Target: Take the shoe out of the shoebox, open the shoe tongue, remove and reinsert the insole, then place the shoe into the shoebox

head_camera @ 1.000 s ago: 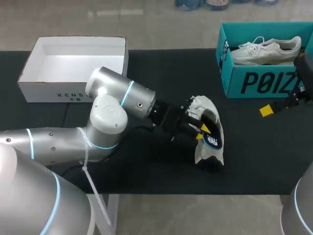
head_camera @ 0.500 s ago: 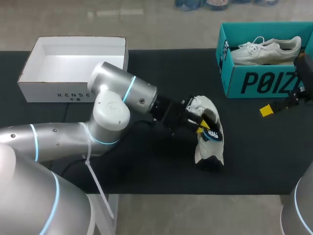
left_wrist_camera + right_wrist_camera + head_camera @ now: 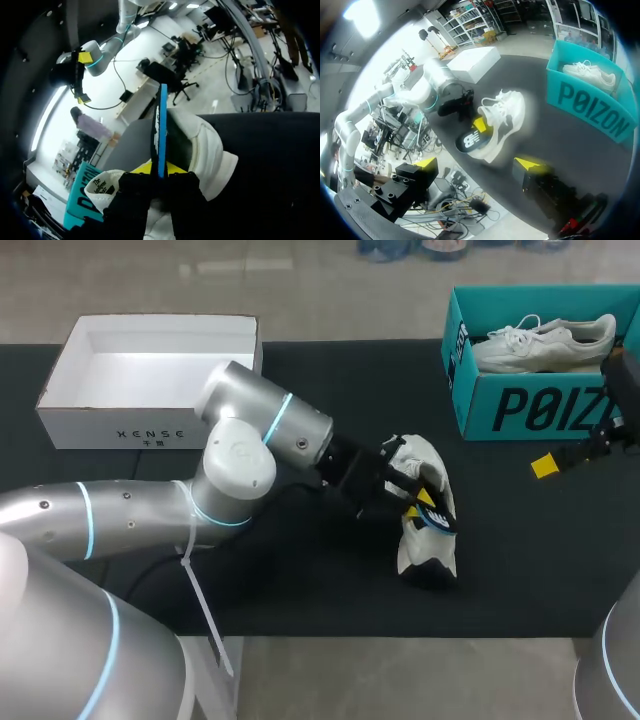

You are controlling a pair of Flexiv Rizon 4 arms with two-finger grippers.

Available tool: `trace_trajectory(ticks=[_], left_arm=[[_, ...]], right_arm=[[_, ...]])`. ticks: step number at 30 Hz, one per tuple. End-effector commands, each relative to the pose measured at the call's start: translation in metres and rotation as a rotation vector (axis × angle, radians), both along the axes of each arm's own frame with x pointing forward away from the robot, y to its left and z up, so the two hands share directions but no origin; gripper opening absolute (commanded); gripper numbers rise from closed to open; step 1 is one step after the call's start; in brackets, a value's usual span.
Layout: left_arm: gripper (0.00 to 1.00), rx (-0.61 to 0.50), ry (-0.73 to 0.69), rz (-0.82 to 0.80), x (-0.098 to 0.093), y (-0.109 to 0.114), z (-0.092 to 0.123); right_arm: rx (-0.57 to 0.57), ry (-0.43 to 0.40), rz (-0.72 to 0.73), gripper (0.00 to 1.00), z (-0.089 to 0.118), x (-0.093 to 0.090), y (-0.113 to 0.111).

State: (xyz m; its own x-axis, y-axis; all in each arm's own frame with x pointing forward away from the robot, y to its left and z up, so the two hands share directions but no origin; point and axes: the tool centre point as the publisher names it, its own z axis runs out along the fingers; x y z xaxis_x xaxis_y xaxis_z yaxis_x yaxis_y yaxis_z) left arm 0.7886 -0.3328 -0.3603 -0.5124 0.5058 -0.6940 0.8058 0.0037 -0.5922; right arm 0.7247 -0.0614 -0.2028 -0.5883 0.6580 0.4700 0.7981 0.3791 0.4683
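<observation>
Shoe (image 3: 422,548) well inside table (image 3: 320,585) edges

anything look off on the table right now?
Only the insole: it sticks partway out of the white shoe, pinched between the left gripper fingers. That looks like a step in progress, not damage. Nothing spilled or broken.

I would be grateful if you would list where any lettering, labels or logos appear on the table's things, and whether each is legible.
Teal shoebox, front wall: large dark block letters, clearly legible; brand print, not quoted.
White sticker on its end wall: too small to read.
White shoebox, front wall: small spaced dark letters, legible; brand print, not quoted.
Insole: white logo.
Tongue label of the shoe: print too small to read.
</observation>
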Motion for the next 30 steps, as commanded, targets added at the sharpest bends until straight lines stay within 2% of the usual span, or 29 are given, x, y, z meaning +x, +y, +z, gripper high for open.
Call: trace_trajectory(ticks=[1,8,14,16,17,22,27,30], left_arm=[[1.0,-0.002,0.004,0.001,-0.003,-0.003,0.001],[1.0,-0.03,-0.005,0.039,-0.004,0.01,0.017],[0.84,-0.051,-0.026,0.064,0.001,0.014,0.032],[0.68,-0.056,-0.026,0.062,0.0,0.013,0.034],[0.54,-0.06,-0.022,0.056,-0.002,0.011,0.035],[0.29,-0.07,0.008,0.035,-0.019,0.003,0.036],[0.33,-0.066,0.042,0.027,-0.033,0.002,0.032],[0.29,-0.064,0.054,0.028,-0.037,0.002,0.028]], right_arm=[[-0.002,-0.002,-0.003,1.0,-0.001,-0.002,0.0],[-0.002,-0.002,-0.003,1.0,-0.001,-0.002,0.0],[-0.002,-0.002,-0.003,1.0,-0.001,-0.002,0.0],[-0.002,-0.002,-0.003,1.0,-0.001,-0.002,0.0],[-0.002,-0.002,-0.003,1.0,-0.001,-0.002,0.0],[-0.002,-0.002,-0.003,1.0,-0.001,-0.002,0.0],[-0.002,-0.002,-0.003,1.0,-0.001,-0.002,0.0],[-0.002,-0.002,-0.003,1.0,-0.001,-0.002,0.0]])
